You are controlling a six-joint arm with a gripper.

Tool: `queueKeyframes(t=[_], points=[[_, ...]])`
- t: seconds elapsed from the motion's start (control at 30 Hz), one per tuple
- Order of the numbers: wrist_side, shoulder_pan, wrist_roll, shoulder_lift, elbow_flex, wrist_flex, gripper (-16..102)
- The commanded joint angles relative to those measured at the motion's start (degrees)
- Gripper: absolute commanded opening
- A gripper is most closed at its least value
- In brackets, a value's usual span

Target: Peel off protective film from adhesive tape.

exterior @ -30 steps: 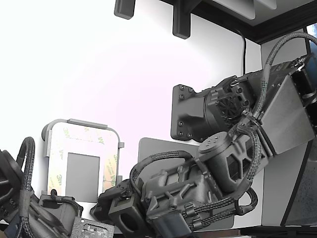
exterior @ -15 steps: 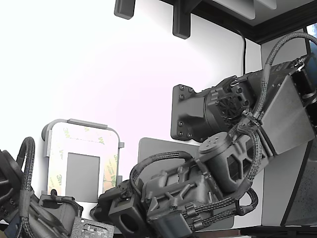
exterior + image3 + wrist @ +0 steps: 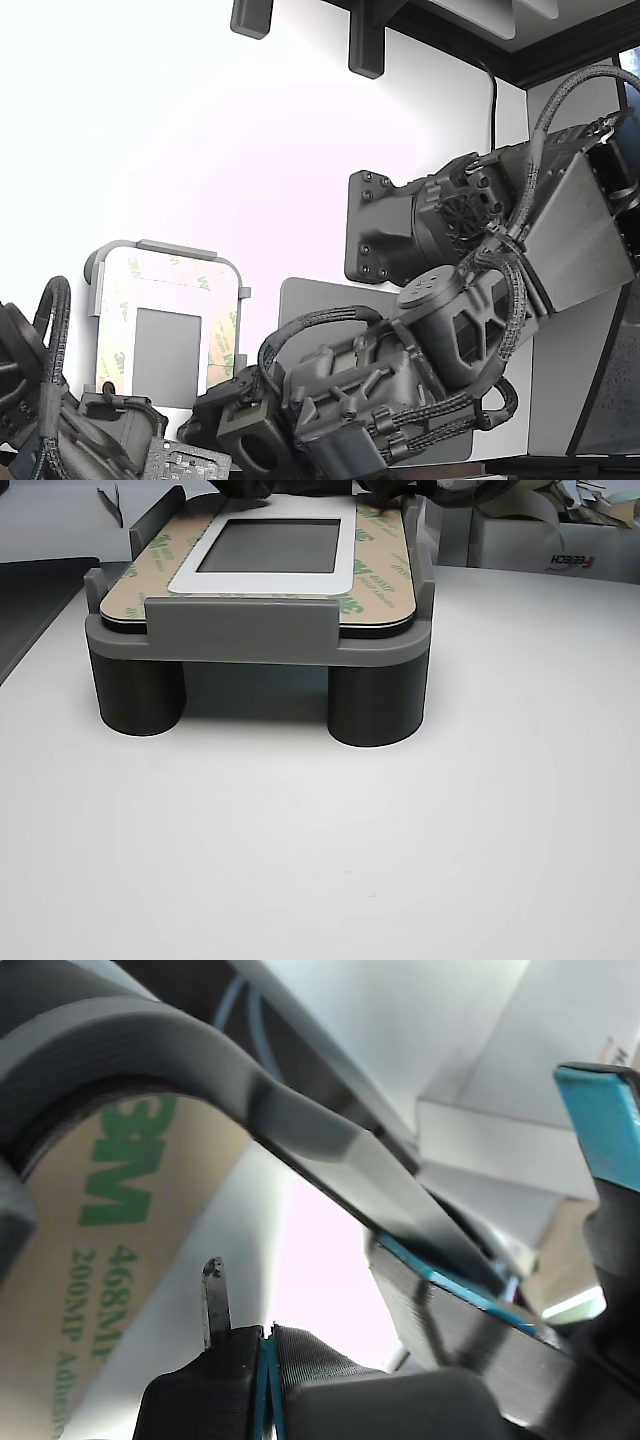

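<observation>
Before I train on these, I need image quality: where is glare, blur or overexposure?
Exterior view: white table blown out, liner print faint on the protective film. Wrist view: very close, gripper soft, background glare. Other view: evenly lit, sharp, soft shadow under the tray.

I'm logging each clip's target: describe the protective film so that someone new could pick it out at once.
Find the light-grey plastic holder on two dark round legs on the white table. The part lying flat on it carries a frame of tan paper liner printed with green 3M logos, the protective film. It borders a white-edged dark-grey rectangle; only it bears print.
</observation>
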Motion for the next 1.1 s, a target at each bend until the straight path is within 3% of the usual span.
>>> queueKeyframes(t=[0.0, 1.07], points=[[-0.1, -1.1, -0.3, 1.1, -0.8, -0.5, -11], [-0.3, 0.3, 2.3, 3.1, 0.4, 0.8, -11]])
